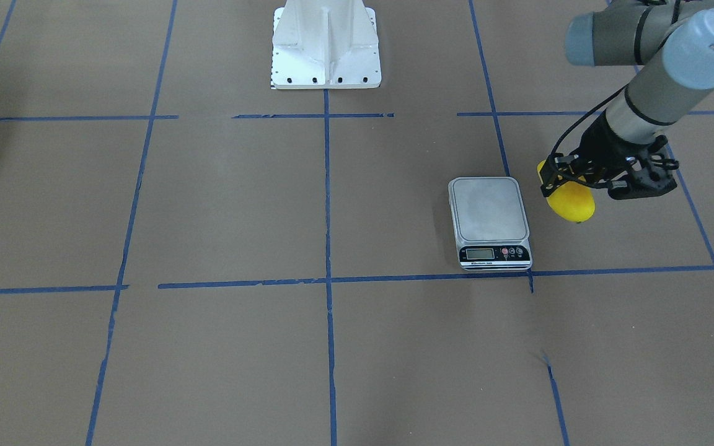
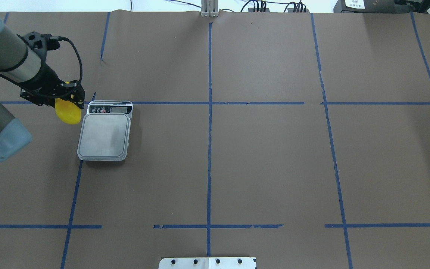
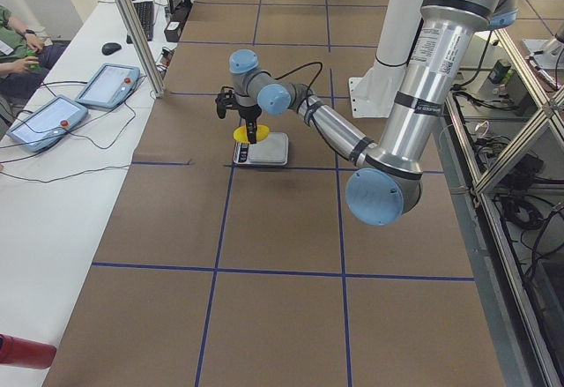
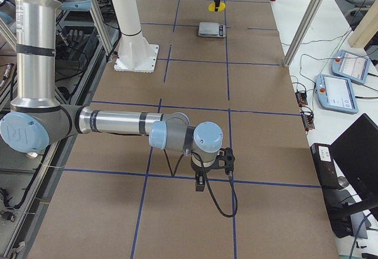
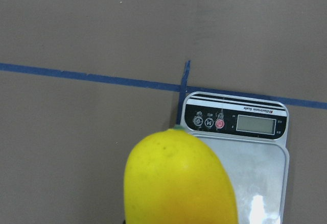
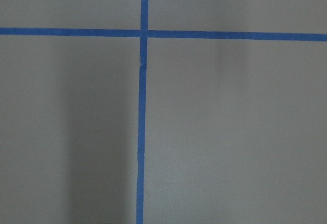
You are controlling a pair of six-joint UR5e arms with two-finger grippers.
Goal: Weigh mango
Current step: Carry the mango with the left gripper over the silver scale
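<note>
Left pincer (image 2: pixel 65 100), clenched on the mango (image 2: pixel 68 112), holds it just left of the scale (image 2: pixel 103 130), beside its display (image 2: pixel 118 109). The overhead view shows fruit and platform (image 2: pixel 106 144) apart; the left wrist view overlaps them and resolves the buttons (image 5: pixel 209 123). Far right along the counter (image 2: pixel 256 157), the right pincer (image 4: pixel 201 181) appears only in the exterior right view; it is empty, but whether it is open or closed cannot be told.

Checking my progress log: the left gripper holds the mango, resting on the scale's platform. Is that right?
Not quite. The left gripper does hold the mango, but the mango is beside the scale, not on its platform. The overhead exterior view shows the platform bare, with the fruit off its edge near the display corner.
</note>
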